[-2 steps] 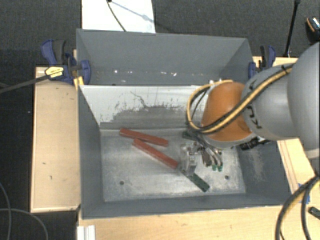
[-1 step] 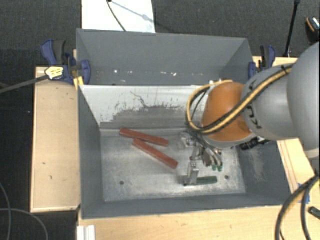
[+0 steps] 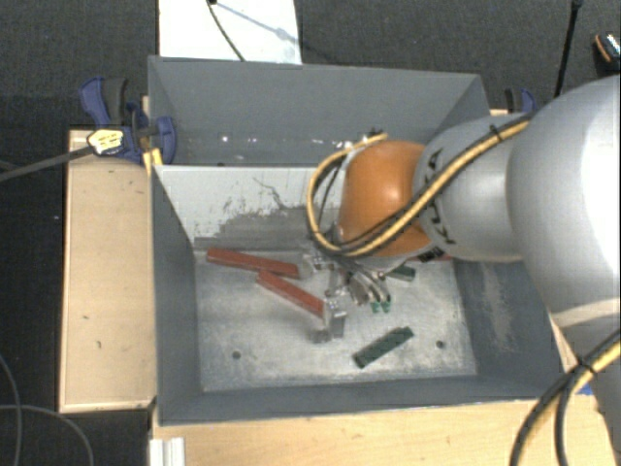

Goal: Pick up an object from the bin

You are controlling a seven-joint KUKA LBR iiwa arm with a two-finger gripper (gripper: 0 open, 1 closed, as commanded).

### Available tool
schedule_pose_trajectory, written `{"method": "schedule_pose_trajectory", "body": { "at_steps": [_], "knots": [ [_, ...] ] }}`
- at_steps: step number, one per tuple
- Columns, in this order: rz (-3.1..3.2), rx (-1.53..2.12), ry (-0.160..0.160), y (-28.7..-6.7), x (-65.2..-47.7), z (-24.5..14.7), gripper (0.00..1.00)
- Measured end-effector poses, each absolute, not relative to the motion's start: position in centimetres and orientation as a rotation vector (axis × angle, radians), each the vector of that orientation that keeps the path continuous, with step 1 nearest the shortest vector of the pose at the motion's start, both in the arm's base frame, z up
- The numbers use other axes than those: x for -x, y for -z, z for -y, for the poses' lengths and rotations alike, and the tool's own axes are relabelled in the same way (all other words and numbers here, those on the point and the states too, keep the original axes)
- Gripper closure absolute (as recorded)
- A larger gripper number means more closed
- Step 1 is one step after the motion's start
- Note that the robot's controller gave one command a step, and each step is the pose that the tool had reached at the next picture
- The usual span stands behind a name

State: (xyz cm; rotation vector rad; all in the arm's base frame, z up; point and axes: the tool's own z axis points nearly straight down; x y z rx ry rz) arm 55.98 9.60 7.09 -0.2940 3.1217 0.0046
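Grey bin floor (image 3: 243, 357), mid-bin: jaws down at the front-right end of a red-brown stick (image 3: 291, 294), long axis running back-left; spread or pinching, cannot tell; dark green bar (image 3: 383, 346) front-right

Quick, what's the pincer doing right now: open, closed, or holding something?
Pincer: open or closed cannot be told; it sits at the end of a reddish stick.
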Motion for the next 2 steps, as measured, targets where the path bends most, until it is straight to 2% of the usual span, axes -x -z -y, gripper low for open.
{"method": "schedule_pose_trajectory", "body": {
  "at_steps": [1, 2],
  "knots": [
    [-3.122, 0.293, -0.002, -7.1, -56.0, -9.4, 1.0],
    [-3.1, 0.43, -0.001, -22.0, -56.1, -10.0, 1.0]
  ]
}}
